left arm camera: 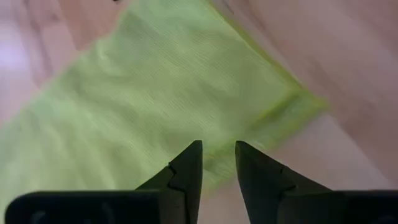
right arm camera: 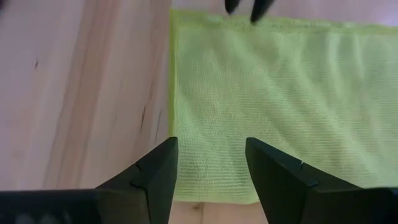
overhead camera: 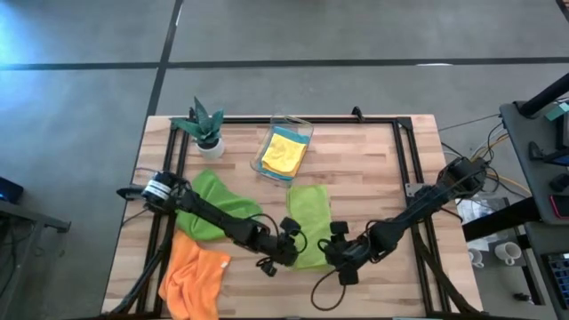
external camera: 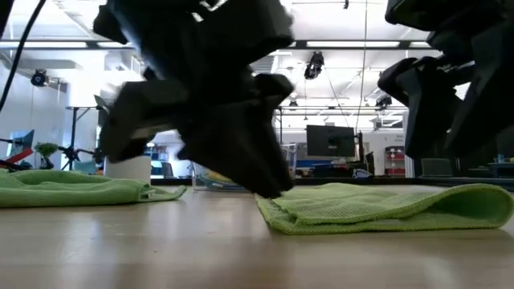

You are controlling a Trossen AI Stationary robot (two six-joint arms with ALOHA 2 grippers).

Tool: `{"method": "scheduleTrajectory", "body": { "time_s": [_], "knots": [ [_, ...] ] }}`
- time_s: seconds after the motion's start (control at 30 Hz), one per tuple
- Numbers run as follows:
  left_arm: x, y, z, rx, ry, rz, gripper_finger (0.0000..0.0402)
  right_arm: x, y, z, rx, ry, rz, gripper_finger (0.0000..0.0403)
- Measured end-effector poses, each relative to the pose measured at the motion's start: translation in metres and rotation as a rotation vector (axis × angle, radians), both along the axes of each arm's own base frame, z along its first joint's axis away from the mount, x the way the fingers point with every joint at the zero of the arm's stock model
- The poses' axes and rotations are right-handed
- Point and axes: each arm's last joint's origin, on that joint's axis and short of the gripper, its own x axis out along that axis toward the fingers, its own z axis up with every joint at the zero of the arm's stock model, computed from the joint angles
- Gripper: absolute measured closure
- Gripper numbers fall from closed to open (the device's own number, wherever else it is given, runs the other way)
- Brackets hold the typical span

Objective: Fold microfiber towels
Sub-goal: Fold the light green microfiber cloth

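Note:
A folded lime green towel (overhead camera: 309,222) lies flat on the wooden table at its middle. My left gripper (overhead camera: 293,233) hangs open, low over the towel's left edge (external camera: 277,201) and close to one corner (left arm camera: 305,102), with nothing between its fingers (left arm camera: 189,165). My right gripper (overhead camera: 334,238) stands open above the towel's right edge (right arm camera: 211,196), fingers apart and empty. A darker green towel (overhead camera: 213,204) and an orange towel (overhead camera: 196,276) lie crumpled at the left, partly under my left arm. My left gripper comes down slanting from the table's left, its fingertips (external camera: 273,185) close to the lime towel's left edge. Whether they touch the cloth I cannot tell.
A clear bin (overhead camera: 298,124) at the far middle holds a yellow towel (overhead camera: 284,153) over a blue one. A small potted plant (overhead camera: 206,124) stands at the far left. Bare wood lies right of the lime towel and along the near edge.

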Motion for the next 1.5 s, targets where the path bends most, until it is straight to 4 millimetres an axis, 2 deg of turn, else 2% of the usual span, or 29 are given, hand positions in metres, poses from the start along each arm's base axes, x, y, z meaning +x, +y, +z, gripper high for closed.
{"method": "scheduleTrajectory", "body": {
  "time_s": [0.17,0.33,0.6,0.87,1.0,1.07,1.13,1.23,1.3,1.4,1.5],
  "knots": [
    [0.013,-0.005,-0.001,0.076,0.021,-0.066,0.0320,0.001,-0.001,0.002,0.000,-0.008,-0.007,0.0216],
    [0.015,-0.005,-0.004,0.151,0.123,-0.079,0.0320,0.001,-0.001,0.001,0.011,-0.004,-0.025,0.0216],
    [0.017,-0.006,0.015,0.199,0.080,-0.156,0.0320,0.001,-0.001,0.001,0.013,-0.005,-0.029,0.0216],
    [0.018,-0.004,0.007,0.200,0.101,-0.183,0.0320,0.001,-0.001,0.001,0.013,-0.005,-0.029,0.0216],
    [0.027,-0.009,-0.002,0.144,0.025,-0.165,0.0320,-0.001,-0.002,0.002,-0.004,0.017,-0.026,0.0216],
    [0.038,-0.013,-0.004,0.130,-0.050,-0.156,0.0320,-0.004,-0.004,0.008,-0.042,0.064,-0.023,0.0216],
    [0.045,-0.012,-0.008,0.164,-0.038,-0.134,0.0320,-0.007,-0.007,0.018,-0.092,0.104,-0.042,0.0216],
    [0.056,-0.010,0.001,0.196,-0.038,-0.117,0.0320,-0.012,-0.012,0.028,-0.150,0.134,-0.081,0.0216],
    [0.061,-0.009,0.017,0.203,-0.029,-0.107,0.0320,-0.011,-0.010,0.034,-0.123,0.096,-0.082,0.0216],
    [0.052,-0.006,0.039,0.219,0.033,-0.100,0.0320,-0.007,-0.004,0.034,-0.070,0.021,-0.068,0.0216],
    [0.043,-0.004,0.053,0.191,0.054,-0.063,0.0320,-0.005,0.001,0.022,-0.075,0.021,-0.037,0.0216]
  ]
}}
